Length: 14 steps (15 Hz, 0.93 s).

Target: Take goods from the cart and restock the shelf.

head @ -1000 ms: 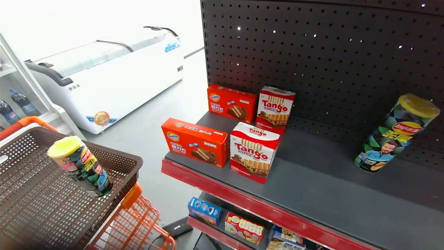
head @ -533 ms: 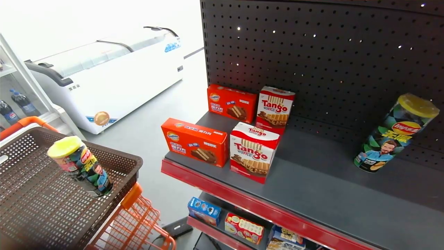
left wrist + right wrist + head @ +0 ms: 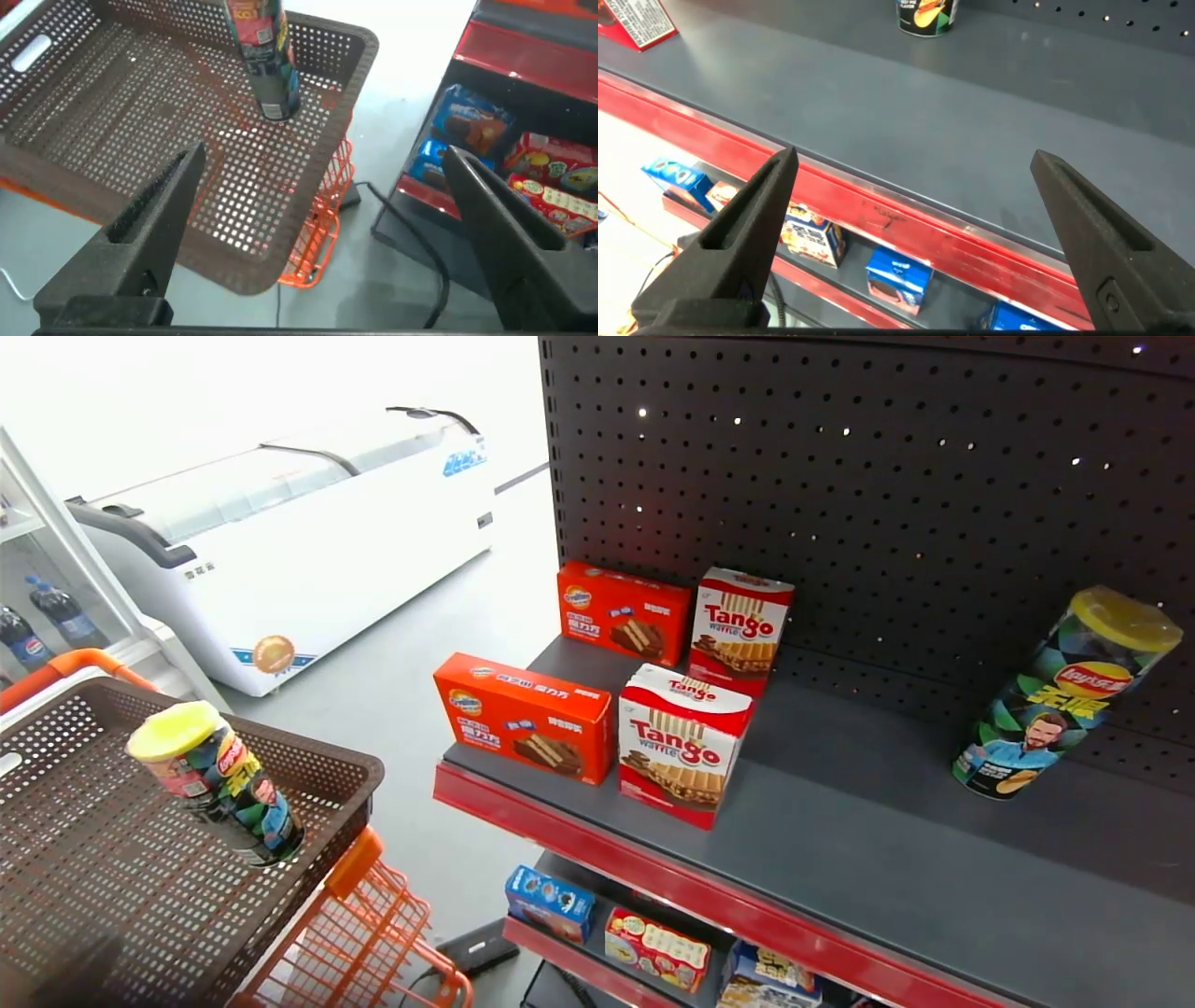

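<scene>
Left gripper point(image 3: 322, 157): jaws spread wide, nothing held; hung above the brown basket point(image 3: 112, 112) of the orange cart point(image 3: 364, 933), left of the shelf point(image 3: 840, 840).
Right gripper point(image 3: 915, 159): jaws wide apart, empty; poised over the shelf's red front edge.
Chip can point(image 3: 217, 782), yellow lid: stood upright in the basket, near the corner closest to the shelf.
Second chip can point(image 3: 1064, 695): stood on the shelf, far right, by the pegboard.
Two orange boxes point(image 3: 525, 717) and two wafer boxes point(image 3: 683, 742): grouped at the shelf's left end.
</scene>
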### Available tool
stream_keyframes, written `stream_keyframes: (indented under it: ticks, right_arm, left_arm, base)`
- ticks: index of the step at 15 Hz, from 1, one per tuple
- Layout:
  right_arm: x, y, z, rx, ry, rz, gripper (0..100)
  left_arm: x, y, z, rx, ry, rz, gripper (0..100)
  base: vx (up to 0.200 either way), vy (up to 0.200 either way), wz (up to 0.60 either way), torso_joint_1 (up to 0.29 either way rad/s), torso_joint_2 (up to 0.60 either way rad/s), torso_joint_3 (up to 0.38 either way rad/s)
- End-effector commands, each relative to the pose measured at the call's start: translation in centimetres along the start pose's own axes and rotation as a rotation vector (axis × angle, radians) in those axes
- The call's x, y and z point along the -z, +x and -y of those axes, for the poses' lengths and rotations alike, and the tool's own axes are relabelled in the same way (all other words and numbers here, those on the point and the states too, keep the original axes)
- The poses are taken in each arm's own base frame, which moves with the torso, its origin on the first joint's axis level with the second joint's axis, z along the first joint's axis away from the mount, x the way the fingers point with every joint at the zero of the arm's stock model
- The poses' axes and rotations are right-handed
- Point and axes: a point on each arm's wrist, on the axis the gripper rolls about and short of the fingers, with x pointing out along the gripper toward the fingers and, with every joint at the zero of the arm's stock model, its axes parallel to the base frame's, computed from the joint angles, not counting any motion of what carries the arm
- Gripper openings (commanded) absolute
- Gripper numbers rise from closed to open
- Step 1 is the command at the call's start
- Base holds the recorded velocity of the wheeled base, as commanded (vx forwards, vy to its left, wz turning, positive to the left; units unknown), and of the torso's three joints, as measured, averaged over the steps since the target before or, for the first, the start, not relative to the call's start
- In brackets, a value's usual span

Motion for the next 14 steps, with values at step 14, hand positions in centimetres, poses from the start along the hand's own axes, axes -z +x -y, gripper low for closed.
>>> stream_keyframes:
  ticks: [14]
  right_arm:
    - [0.0,0.0,0.0,0.000,0.000,-0.002,100]
  left_arm:
    - [0.6,20.3,-3.0,-0.133,0.015,-0.066,100]
  base:
    - [0.000,0.000,0.00,0.000,0.00,0.000]
